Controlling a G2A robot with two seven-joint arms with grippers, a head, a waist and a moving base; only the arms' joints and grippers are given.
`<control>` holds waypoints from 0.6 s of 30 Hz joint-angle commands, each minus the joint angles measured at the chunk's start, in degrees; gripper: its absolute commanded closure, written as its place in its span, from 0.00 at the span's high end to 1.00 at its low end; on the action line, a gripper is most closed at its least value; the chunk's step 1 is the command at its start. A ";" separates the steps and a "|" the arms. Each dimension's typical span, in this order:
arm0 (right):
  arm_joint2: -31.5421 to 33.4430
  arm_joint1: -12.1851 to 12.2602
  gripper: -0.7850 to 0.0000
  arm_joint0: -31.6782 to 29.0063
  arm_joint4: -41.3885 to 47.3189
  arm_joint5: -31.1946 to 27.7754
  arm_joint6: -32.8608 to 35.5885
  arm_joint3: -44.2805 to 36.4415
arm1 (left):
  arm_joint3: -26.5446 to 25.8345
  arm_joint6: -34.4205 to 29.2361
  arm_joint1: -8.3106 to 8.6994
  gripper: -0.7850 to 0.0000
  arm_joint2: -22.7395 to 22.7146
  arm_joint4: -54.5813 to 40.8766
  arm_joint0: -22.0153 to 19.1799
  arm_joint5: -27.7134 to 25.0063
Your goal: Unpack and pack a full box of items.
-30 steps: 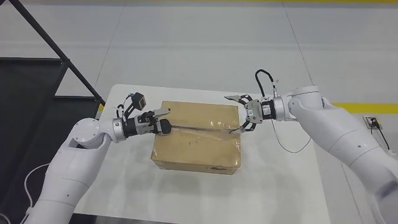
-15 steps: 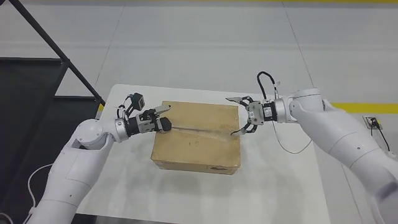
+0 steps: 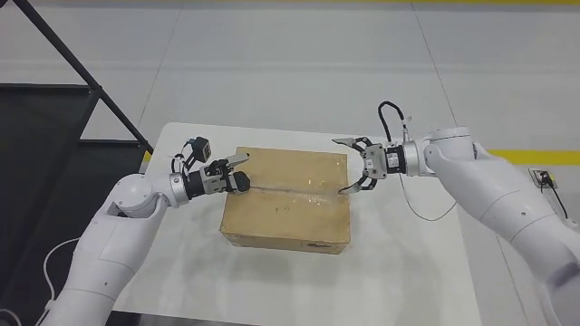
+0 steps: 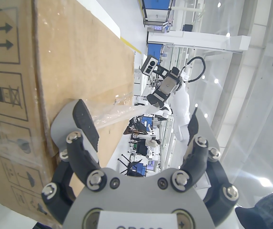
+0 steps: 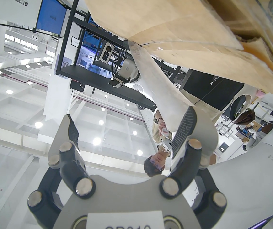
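A closed brown cardboard box (image 3: 288,201) lies in the middle of the white table (image 3: 408,263). A strip of clear tape (image 5: 160,82) is lifted off its top seam. The strip runs from the seam to one finger (image 5: 184,129) of my right gripper (image 3: 347,165), which stands open at the box's right end. My left gripper (image 3: 237,171) stands open at the box's left end, by the seam. One of its fingers (image 4: 86,122) rests against the box's top edge, where the tape (image 4: 117,115) begins. The box (image 4: 62,55) shows printed handling marks on its side.
The table has bare room in front of the box and to its right. A black frame (image 3: 82,81) stands off the table's left side. A yellow floor line (image 3: 535,157) runs behind the right arm.
My right gripper has shifted slightly to the right, away from the box end. My left gripper has barely moved. The box stays in place.
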 commanded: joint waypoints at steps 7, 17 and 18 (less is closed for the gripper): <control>0.25 -0.11 1.00 0.12 -0.07 -0.64 0.63 1.67 | 1.05 -0.01 -0.36 1.00 0.34 0.06 -0.55 0.21; 3.34 0.51 1.00 1.02 -5.53 -11.51 4.40 2.77 | 1.22 -0.44 -0.68 1.00 0.38 -0.04 -1.11 0.00; 3.96 0.66 1.00 1.00 -6.34 -14.46 4.55 1.94 | 1.11 -0.51 -0.70 1.00 0.33 -0.12 -1.08 -0.08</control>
